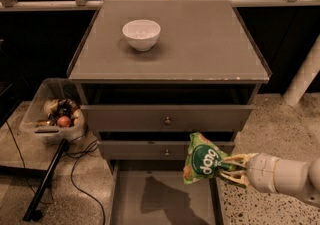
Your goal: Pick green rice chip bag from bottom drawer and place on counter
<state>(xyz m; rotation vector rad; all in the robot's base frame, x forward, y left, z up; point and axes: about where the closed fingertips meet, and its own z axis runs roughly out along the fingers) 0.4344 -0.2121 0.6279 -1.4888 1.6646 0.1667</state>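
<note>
Transfer stage of the pick-and-place task. The robot's pale two-finger gripper (226, 166), reaching in from the lower right, has its jaws closed on the right edge of the small crinkled bright-green rice chip bag (202, 163). The bag hangs clear above the open wide grey bottom drawer (125, 204), level with the front of the drawer above it. The pick appears complete and the placing not yet done. By judgement, the next move calls for raising the bag past both knobbed upper drawers (167, 120), clearing the pale front edge, and carrying it over the flat grey-brown counter (210, 39) to a bare patch away from the bowl. A held edge lets the pouch swing, so it could snag on a drawer front. Containers: the bottom drawer's visible floor shows only the bag's shadow. The small white round bowl (141, 33) on the counter looks empty. The clear plastic bin (51, 114) on the floor at left holds mixed items, one round and red.
</note>
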